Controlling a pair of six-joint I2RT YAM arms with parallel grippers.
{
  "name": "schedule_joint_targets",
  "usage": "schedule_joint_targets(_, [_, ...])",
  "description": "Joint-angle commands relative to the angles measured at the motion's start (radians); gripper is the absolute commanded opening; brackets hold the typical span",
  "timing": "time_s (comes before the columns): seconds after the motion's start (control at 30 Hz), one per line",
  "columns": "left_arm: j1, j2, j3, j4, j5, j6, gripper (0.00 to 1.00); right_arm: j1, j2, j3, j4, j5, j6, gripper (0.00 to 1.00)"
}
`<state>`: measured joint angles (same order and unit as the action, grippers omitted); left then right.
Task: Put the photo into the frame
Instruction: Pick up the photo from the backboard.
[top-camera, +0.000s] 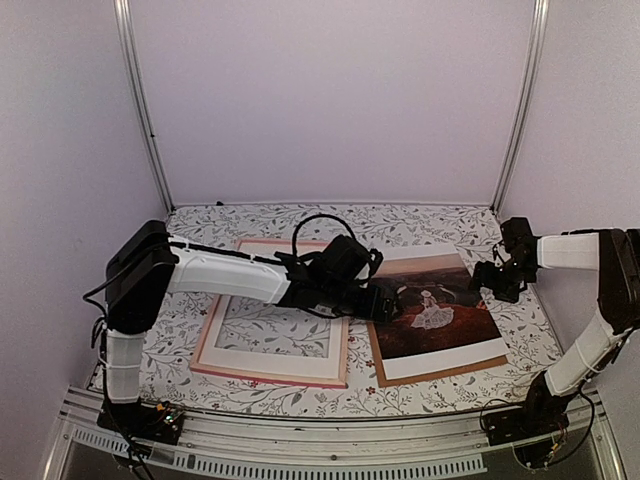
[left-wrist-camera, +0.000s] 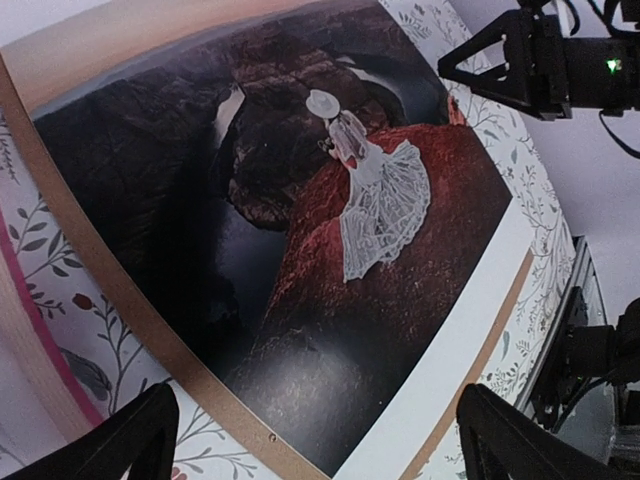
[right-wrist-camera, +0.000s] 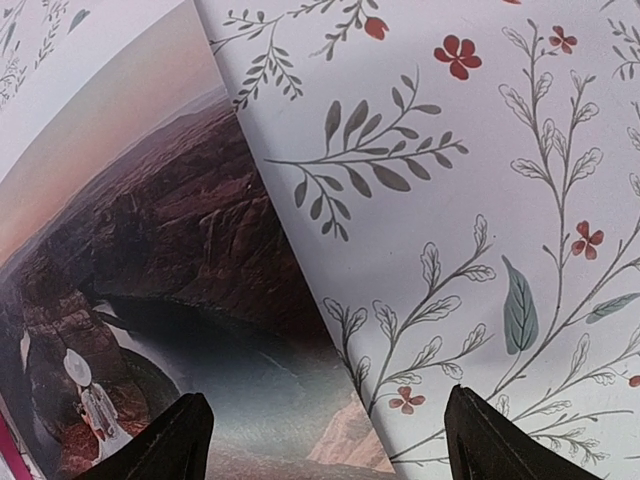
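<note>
- two questions: what do you hold, and where is the photo (top-camera: 440, 310)?
- nothing. my left fingers (left-wrist-camera: 130, 440) gape wide just above the glossy rectangular print's left edge; my right fingers (right-wrist-camera: 170, 440) stand open too, empty, by its right edge.
- and it lies?
- flat on a brown hardboard backing (top-camera: 440, 372) on the flower-printed desk (top-camera: 300, 215), just right of the thin pink frame (top-camera: 205, 340) with a white mat (top-camera: 270, 362) inside.

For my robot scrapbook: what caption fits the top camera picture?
Open left hand hovers over the photo, with the pink frame lying beside it.
</note>
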<state>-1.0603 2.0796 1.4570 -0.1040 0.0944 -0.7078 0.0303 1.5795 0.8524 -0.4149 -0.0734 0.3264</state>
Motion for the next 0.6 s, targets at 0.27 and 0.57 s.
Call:
schedule_joint_targets(0.27, [-0.028, 0.142, 0.142, -0.089, -0.007, -0.083, 0.99, -0.006, 0.022, -0.048, 0.066, -0.075, -0.010, 0.83])
schedule_joint_targets(0.57, [-0.028, 0.190, 0.171, -0.103, -0.017, -0.116, 0.99, -0.006, 0.015, -0.057, 0.080, -0.101, -0.016, 0.83])
